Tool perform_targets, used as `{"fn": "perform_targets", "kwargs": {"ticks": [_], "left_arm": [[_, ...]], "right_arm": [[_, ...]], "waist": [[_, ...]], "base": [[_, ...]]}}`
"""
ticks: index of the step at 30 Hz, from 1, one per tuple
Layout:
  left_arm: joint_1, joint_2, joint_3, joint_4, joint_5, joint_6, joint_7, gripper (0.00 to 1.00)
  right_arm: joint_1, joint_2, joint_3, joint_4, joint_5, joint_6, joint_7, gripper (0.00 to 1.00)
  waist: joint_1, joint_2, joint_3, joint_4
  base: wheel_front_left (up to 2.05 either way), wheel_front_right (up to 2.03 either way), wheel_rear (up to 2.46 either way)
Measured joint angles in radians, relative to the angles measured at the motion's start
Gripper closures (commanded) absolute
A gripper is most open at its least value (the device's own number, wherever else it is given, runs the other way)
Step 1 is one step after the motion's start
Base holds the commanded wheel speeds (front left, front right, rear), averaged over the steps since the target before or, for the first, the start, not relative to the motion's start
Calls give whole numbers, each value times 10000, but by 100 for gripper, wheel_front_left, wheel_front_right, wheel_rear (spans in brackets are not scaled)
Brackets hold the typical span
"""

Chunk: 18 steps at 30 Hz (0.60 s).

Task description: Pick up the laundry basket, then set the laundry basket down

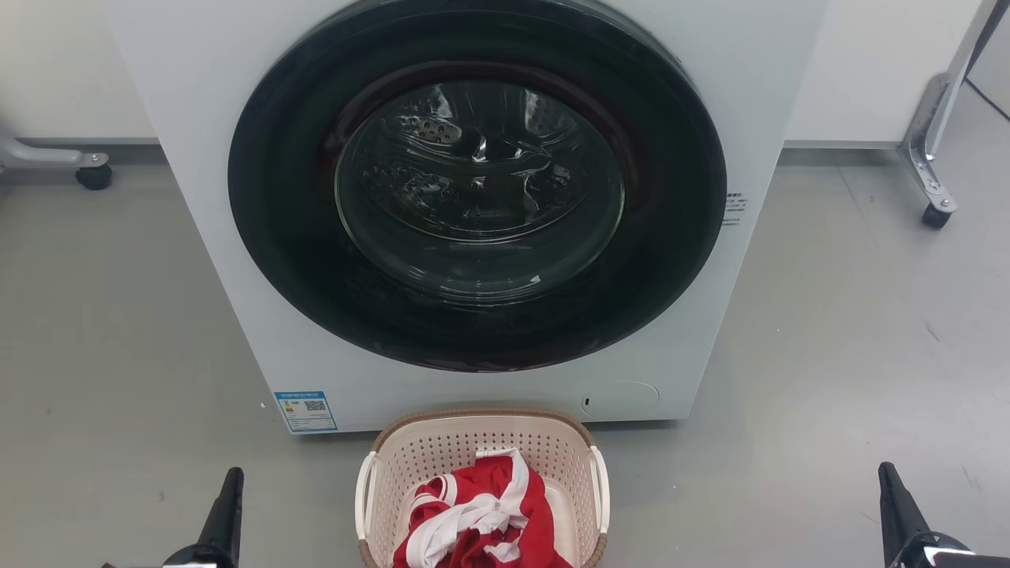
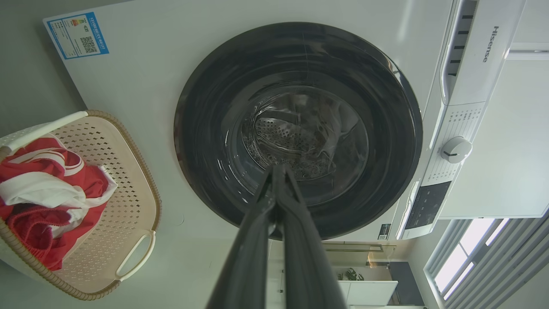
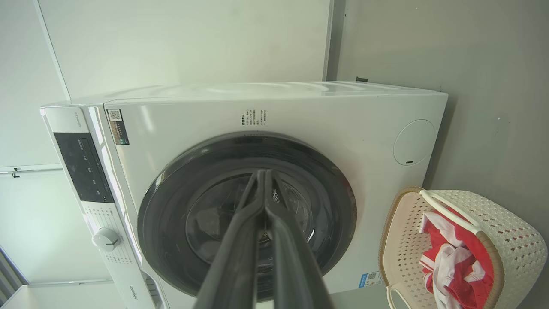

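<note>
Basket (image 1: 442, 454) sits on the floor just before the washer (image 1: 197, 118), between my left tool (image 1: 230, 483) and right tool (image 1: 888, 477), each with fingers pressed together and holding nothing. I judge it light and fairly stiff: cream perforated plastic, rounded corners, a woven-look brown rim (image 1: 481, 412), soft red-and-white cloth (image 1: 481, 513) inside. The thin white side handles (image 1: 363, 493) look the surest hold, one per tool, though smooth plastic may slip.

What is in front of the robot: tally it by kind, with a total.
washing machine: 1
laundry basket: 1
red-and-white clothing heap: 1
grippers: 2 (left gripper, right gripper)
caster legs: 2
Total: 7
</note>
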Motion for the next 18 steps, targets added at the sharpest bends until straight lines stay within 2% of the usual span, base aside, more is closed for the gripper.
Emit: {"fn": "perform_targets", "kwargs": {"ticks": [18], "left_arm": [[0,0,0,-2,0,0,0,100]], "right_arm": [[0,0,0,0,2,0,0,100]], "waist": [[0,0,0,0]], "base": [[0,0,0]]}}
